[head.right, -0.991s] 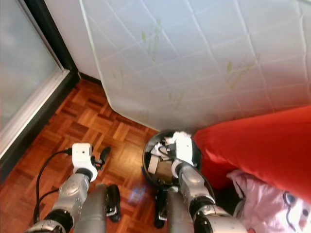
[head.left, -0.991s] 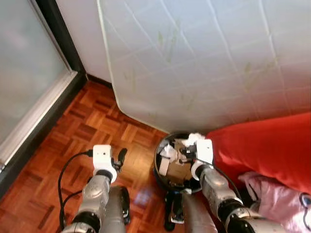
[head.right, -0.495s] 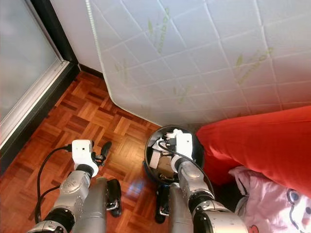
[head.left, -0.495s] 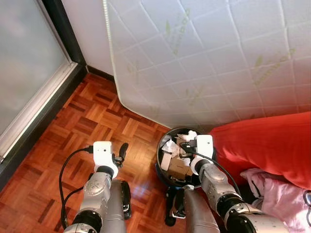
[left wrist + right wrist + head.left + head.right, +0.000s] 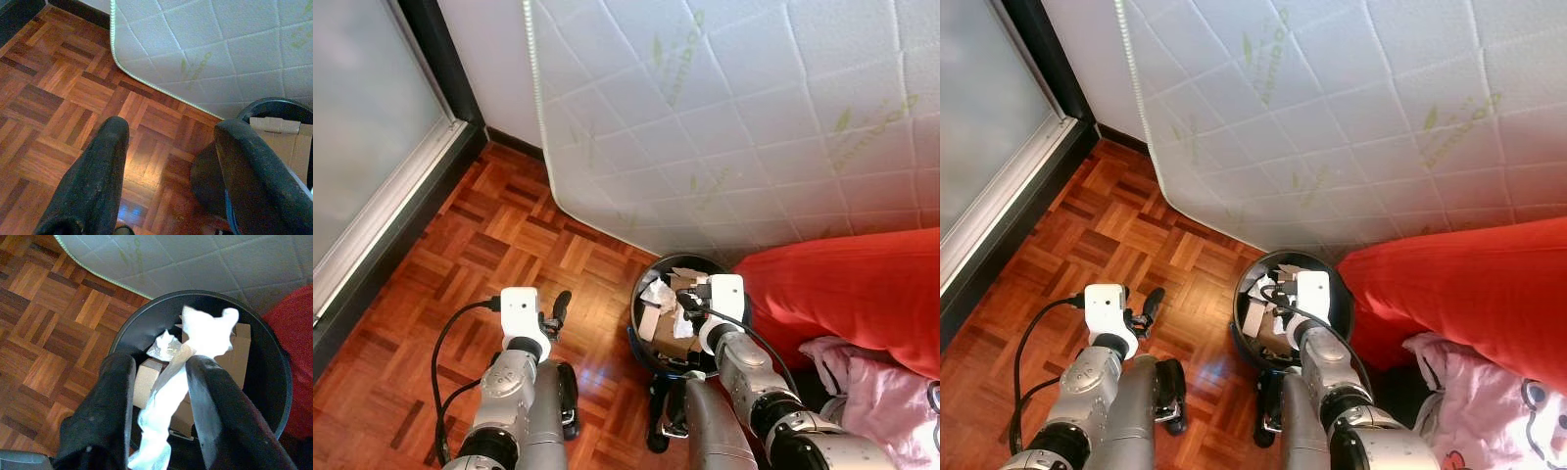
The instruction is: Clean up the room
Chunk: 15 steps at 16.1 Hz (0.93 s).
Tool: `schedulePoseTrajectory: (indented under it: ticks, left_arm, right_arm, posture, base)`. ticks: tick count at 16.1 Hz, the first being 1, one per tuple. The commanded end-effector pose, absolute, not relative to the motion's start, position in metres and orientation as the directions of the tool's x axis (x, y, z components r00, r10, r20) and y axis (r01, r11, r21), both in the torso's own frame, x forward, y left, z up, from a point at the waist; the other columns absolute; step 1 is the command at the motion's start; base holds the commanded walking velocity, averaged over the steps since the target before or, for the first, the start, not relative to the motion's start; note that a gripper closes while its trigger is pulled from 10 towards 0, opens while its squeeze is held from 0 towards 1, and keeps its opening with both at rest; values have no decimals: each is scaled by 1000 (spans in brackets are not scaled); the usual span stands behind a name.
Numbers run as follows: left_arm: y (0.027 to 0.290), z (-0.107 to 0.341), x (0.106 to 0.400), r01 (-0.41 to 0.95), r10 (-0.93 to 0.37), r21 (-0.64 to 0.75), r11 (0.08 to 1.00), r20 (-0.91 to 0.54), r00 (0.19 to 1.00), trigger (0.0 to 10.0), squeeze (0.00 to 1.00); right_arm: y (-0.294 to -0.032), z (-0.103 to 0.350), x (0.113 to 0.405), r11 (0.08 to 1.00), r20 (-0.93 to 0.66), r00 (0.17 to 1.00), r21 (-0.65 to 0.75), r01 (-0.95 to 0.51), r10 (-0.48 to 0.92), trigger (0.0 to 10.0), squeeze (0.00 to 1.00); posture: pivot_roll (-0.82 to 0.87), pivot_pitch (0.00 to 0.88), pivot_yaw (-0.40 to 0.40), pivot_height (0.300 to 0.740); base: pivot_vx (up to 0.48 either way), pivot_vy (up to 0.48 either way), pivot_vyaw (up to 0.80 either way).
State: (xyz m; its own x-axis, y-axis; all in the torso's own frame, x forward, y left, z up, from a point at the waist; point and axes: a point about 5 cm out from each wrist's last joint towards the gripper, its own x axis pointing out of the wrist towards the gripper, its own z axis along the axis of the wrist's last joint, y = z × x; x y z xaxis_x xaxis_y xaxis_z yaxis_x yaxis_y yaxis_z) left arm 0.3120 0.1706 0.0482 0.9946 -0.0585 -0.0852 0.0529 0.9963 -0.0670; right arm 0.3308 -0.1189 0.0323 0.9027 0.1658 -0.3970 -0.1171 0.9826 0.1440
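The right gripper [image 5: 156, 396] hangs over the black bin [image 5: 274, 377] with white tissue [image 5: 205, 333] between its spread jaws, so it should stay centred until that drops, while the left gripper [image 5: 166, 161] idles, jaws apart.

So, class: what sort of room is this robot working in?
Probably a bedroom: a quilted white mattress leans upright over parquet floor, with a red blanket beside a black waste bin of paper scraps, over which the right gripper hovers.
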Motion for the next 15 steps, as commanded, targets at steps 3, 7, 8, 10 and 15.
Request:
schedulePoseTrajectory:
  ticks: [3, 7, 8, 10, 15]
  left_arm:
    - [169, 34, 302, 46, -59, -87, 995, -146, 987, 10000, 0]
    - [171, 35, 303, 51, -63, -84, 995, -147, 987, 10000, 0]
    - [171, 36, 303, 51, -63, -84, 995, -147, 987, 10000, 0]
    - [171, 35, 303, 52, -64, -83, 995, -149, 987, 10000, 0]
    - [170, 36, 303, 53, -65, -83, 995, -149, 987, 10000, 0]
  right_arm:
    - [-128, 15, 317, 991, -466, 876, 108, -82, 123, 10000, 1000]
    - [-131, 12, 315, 994, -477, 873, 89, -61, 97, 10000, 1000]
    - [-132, 12, 315, 995, -479, 873, 84, -58, 91, 10000, 1000]
    - [-132, 10, 313, 996, -486, 870, 71, -58, 85, 10000, 1000]
    - [-130, 8, 311, 990, -486, 865, 122, -72, 123, 10000, 1000]
  posture:
    - [115, 465, -119, 649]
    - [119, 466, -112, 649]
    - [119, 466, -110, 649]
    - [118, 467, -109, 649]
    - [120, 471, -107, 649]
  base:
    - [0, 0, 0]
    - [0, 0, 0]
    - [0, 0, 0]
    - [0, 0, 0]
    - [0, 0, 0]
